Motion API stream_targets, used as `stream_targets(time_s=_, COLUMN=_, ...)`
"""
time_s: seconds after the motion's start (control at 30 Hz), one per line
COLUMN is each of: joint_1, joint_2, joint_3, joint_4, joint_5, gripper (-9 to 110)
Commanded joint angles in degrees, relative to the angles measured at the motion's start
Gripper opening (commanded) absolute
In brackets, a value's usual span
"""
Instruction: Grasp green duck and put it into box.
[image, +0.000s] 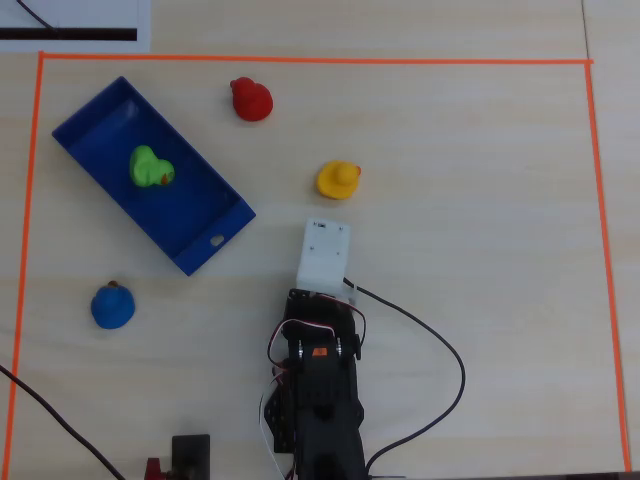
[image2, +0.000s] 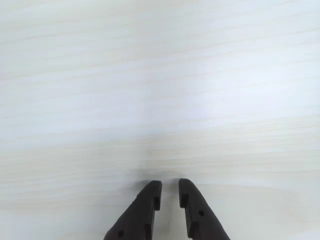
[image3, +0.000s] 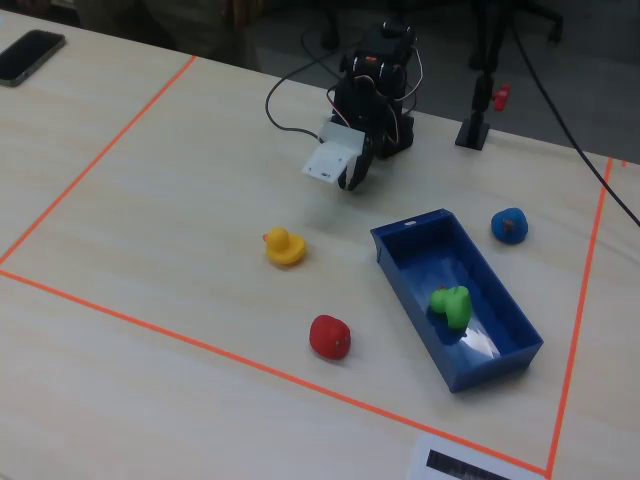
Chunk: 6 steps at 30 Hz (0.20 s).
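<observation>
1. The hand (image2: 169, 190) holds nothing in the wrist view; its two dark fingers (image2: 145, 207) stand nearly together with a thin gap between them, above bare pale wood.
2. The green duck (image: 151, 167) lies inside the box (image: 205, 243), towards the middle of its floor, and the fixed view shows the same.
3. The box sits slantwise on the tabletop (image: 480, 200), a small hole in its short end wall nearest the arm (image: 320, 390).
4. Outside the box, in the overhead view: a red duck (image: 250, 99) beyond its upper right side, a yellow duck (image: 338, 180) right of it near the hand's white housing, and a blue duck (image: 113, 305) below its left end.
5. Orange tape (image: 300, 60) frames the work area.
</observation>
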Motion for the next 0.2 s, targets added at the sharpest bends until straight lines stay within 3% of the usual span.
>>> stream_targets(time_s=0.0, joint_1=-0.1, joint_2=-0.4, joint_3=0.1, joint_4=0.9, joint_5=0.0, gripper=2)
stream_targets(time_s=0.17, joint_1=-0.1, joint_2=-0.4, joint_3=0.1, joint_4=0.9, joint_5=0.0, gripper=2)
